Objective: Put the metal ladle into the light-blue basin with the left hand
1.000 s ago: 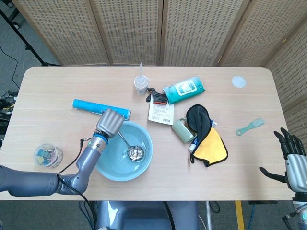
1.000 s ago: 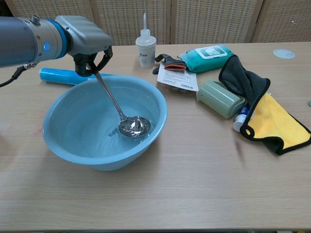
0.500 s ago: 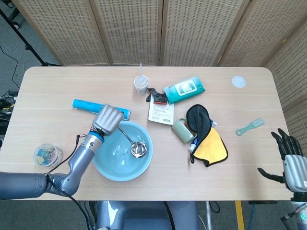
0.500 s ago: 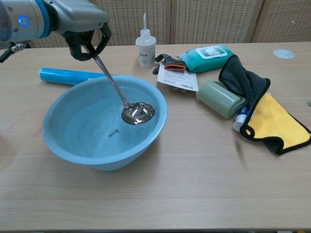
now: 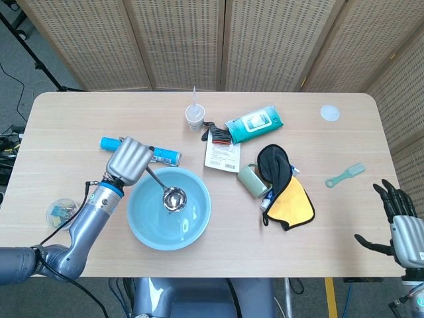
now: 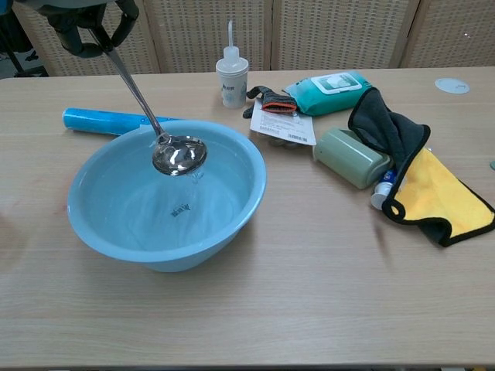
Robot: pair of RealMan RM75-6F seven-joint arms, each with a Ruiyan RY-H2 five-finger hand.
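Note:
The light-blue basin (image 5: pixel 199 218) (image 6: pixel 240 202) stands near the table's front left. My left hand (image 5: pixel 129 160) (image 6: pixel 85 23) grips the handle of the metal ladle (image 5: pixel 173 198) (image 6: pixel 179 154) and holds it tilted. Its bowl hangs in the air above the basin's inside, clear of the bottom. Only the lower fingers of that hand show at the top left of the chest view. My right hand (image 5: pixel 401 222) is at the table's front right edge, fingers spread and holding nothing.
A blue tube (image 5: pixel 165 157) lies just behind the basin. Further back are a white squeeze bottle (image 5: pixel 195 117) and a wipes pack (image 5: pixel 254 124); to the basin's right are a label card (image 5: pixel 222 156), a green case (image 5: pixel 252 180) and a black-and-yellow cloth (image 5: pixel 286 192). A jar (image 5: pixel 58 211) sits front left.
My left hand has risen and moved left and back, lifting the ladle's bowl off the basin's bottom into the air over the basin. The right hand has barely moved.

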